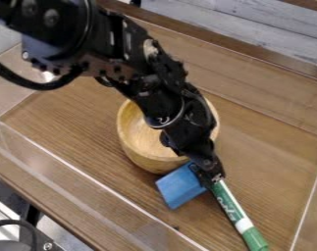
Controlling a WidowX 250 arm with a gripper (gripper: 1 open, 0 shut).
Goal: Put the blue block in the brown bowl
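The blue block [180, 187] lies flat on the wooden table just in front of the brown bowl [145, 144], a round tan wooden bowl with a thick rim. My gripper [201, 172] reaches down over the bowl's near right rim and sits at the block's far upper end. Its dark fingers look spread there and touch or nearly touch the block. The block rests on the table, not lifted. The arm hides much of the bowl's right side and inside.
A green and white marker with a green cap [235, 212] lies right beside the block, slanting toward the front right. A clear plastic wall [69, 186] runs along the table's near left edge. Grey planks lie behind the table.
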